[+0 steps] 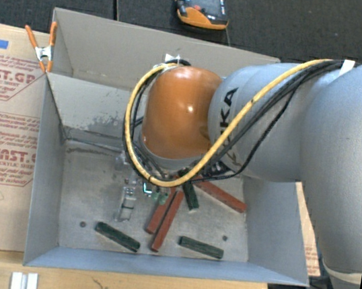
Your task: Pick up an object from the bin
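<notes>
Down into the grey metal bin (47, 174) now; my arm comes across from the view's right, and the glossy orange dome cover (176, 112) on my wrist, looped by yellow and black cables (132, 109), hides most of what is under it; the small grey metal piece poking out below the dome is, I think, my claw (128, 205), low over bare bin floor, left of the middle; whether it stands wide or narrow I cannot tell from here.

Nearest to it is the pair of red-brown rectangular bars (162, 216), just beside the claw toward the view's right and apart from it; they lie flat, side by side and touching along their length, tilted so that their upper ends lean right and run in under the cables; long, slim, straight-edged, dull in finish.

Next nearest is a dark green flat bar (117, 236), between the claw and the bin's near wall, lying almost crosswise; close to the claw, not touching it.

Further right, a second dark green bar (200, 247) lies flat near that same wall; a short dark green piece (190, 196) and a third red-brown bar (222, 196) lie by the pair's upper ends, partly under my arm.
</notes>
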Available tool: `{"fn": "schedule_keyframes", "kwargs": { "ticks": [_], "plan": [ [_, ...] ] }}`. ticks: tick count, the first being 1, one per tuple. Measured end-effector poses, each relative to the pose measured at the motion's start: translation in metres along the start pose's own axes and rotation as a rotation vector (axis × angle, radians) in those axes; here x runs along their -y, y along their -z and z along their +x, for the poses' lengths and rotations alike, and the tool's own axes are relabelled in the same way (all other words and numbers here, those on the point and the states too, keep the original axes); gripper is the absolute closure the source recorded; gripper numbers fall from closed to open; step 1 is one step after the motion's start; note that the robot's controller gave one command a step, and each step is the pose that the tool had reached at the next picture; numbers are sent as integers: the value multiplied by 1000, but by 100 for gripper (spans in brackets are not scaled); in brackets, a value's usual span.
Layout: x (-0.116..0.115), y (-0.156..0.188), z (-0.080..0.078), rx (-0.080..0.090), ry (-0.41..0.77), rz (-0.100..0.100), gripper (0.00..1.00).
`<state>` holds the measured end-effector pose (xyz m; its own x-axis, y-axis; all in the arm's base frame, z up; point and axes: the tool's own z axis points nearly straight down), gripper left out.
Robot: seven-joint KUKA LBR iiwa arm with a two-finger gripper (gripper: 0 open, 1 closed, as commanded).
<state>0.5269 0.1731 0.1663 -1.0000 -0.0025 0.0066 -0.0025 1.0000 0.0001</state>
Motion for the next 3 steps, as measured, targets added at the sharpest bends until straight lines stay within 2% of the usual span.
{"fn": "schedule_keyframes", "kwargs": {
  "ticks": [1,2,3],
  "plan": [
    [1,4,-2,7,-2,-1,0],
    [13,-62,28,10,-82,-3,0],
    [21,-90,41,3,-155,0,0]
  ]
}}
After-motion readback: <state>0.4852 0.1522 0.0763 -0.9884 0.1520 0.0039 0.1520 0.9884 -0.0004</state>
